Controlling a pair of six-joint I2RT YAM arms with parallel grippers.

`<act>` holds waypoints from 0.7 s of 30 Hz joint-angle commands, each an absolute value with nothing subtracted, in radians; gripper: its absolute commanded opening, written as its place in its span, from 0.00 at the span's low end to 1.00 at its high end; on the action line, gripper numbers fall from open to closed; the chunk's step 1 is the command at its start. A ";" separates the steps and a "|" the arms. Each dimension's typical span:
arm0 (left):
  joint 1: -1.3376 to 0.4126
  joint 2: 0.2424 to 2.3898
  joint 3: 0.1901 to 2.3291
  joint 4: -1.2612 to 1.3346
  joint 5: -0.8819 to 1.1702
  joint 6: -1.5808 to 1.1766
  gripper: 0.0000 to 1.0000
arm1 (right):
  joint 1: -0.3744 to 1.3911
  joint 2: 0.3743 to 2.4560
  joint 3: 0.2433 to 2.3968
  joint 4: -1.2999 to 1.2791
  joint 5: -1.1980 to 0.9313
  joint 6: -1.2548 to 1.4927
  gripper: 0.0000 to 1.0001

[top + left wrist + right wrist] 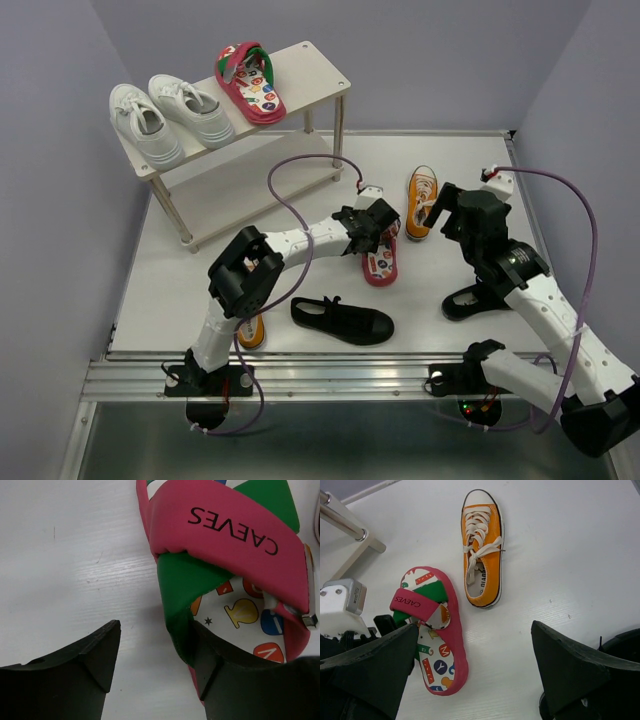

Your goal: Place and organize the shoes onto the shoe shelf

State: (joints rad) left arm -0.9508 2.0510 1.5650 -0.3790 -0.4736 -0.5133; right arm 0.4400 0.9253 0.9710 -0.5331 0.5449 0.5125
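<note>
Grasp step on red flip-flop (225, 525): left gripper (152, 640) straddles its edge, jaws apart; right gripper (475, 630) wide open, empty; next needs squeeze, lift to shoe shelf (315, 70).

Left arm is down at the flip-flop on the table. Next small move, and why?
Probably close the left pincer on the flip-flop rim. One finger sits over the insole by the green strap, the other over bare table outside the sole, jaws apart, nothing gripped. Its mate lies on the shoe shelf top board already.
</note>
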 commanded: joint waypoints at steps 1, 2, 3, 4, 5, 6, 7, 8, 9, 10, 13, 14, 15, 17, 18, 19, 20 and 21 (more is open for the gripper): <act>-0.928 2.055 1.597 -0.316 -0.526 -0.502 0.63 | 0.439 0.939 0.986 -0.532 0.572 0.505 1.00; -0.927 2.063 1.606 -0.319 -0.531 -0.488 0.50 | 0.439 0.945 0.989 -0.532 0.566 0.502 1.00; -0.928 2.068 1.621 -0.334 -0.540 -0.476 0.41 | 0.439 0.948 0.992 -0.532 0.565 0.500 1.00; -0.930 2.068 1.638 -0.357 -0.569 -0.466 0.31 | 0.439 0.951 0.997 -0.531 0.561 0.496 1.00; -0.931 2.065 1.653 -0.376 -0.587 -0.459 0.00 | 0.439 0.954 0.999 -0.531 0.558 0.494 1.00; -0.933 2.043 1.675 -0.393 -0.606 -0.442 0.00 | 0.439 0.957 1.000 -0.531 0.560 0.492 1.00; -0.933 2.005 1.678 -0.419 -0.636 -0.414 0.00 | 0.439 0.960 0.999 -0.531 0.563 0.491 1.00; -0.933 2.005 1.678 -0.419 -0.646 -0.414 0.00 | 0.439 0.960 0.999 -0.528 0.566 0.489 1.00; -0.931 1.958 1.678 -0.425 -0.653 -0.390 0.00 | 0.439 0.963 0.999 -0.525 0.566 0.486 1.00; -0.931 1.932 1.680 -0.429 -0.652 -0.376 0.00 | 0.439 0.966 1.000 -0.523 0.568 0.486 1.00; -0.933 1.838 1.693 -0.442 -0.611 -0.306 0.00 | 0.439 0.973 1.006 -0.517 0.575 0.485 1.00; -0.931 1.818 1.704 -0.442 -0.598 -0.284 0.00 | 0.439 0.977 1.008 -0.517 0.595 0.488 1.00; -0.931 1.784 1.719 -0.466 -0.592 -0.272 0.00 | 0.439 0.979 1.011 -0.514 0.606 0.483 1.00; -0.933 1.758 1.788 -0.504 -0.580 -0.250 0.00 | 0.439 0.986 1.014 -0.503 0.641 0.479 1.00; -0.933 1.734 1.814 -0.534 -0.572 -0.245 0.00 | 0.439 0.988 1.019 -0.497 0.653 0.476 1.00; -0.933 1.720 1.836 -0.540 -0.555 -0.236 0.00 | 0.439 0.991 1.022 -0.489 0.664 0.468 1.00; -0.931 1.706 1.873 -0.540 -0.545 -0.223 0.00 | 0.439 0.997 1.026 -0.485 0.682 0.465 1.00; -0.933 1.675 1.887 -0.523 -0.529 -0.213 0.00 | 0.439 0.999 1.029 -0.480 0.692 0.462 1.00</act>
